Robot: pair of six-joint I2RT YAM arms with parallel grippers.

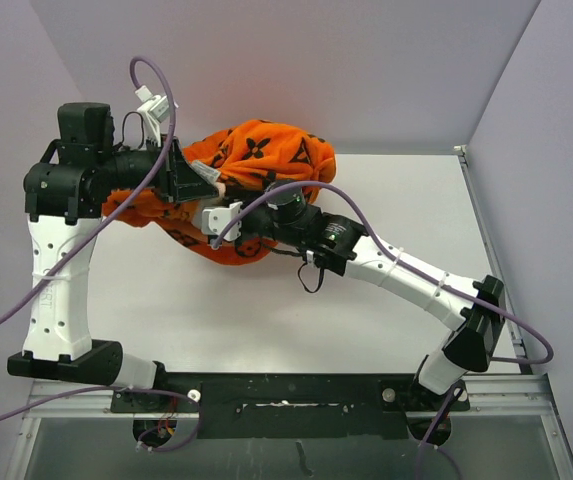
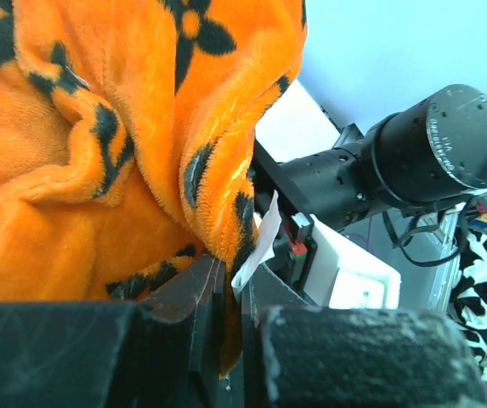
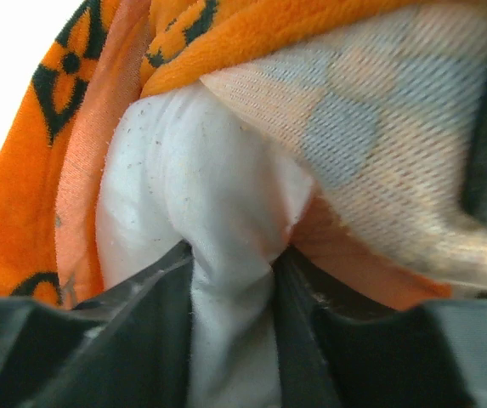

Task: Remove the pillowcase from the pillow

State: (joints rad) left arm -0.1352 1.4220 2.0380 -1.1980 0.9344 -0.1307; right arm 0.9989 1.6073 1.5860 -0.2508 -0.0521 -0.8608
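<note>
Orange pillowcase in left hand, pillow in right hand.

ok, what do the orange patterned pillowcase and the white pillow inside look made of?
Bright orange monogram-printed pillowcase: likely plush fleece or velour, matte; fuzzy pile on the folds, fine knit backing inside. Plain off-white pillow: seems smooth matte woven cloth over soft filling; it bunches softly where the jaws of the right gripper pinch it. Exact fibre unclear.
</note>
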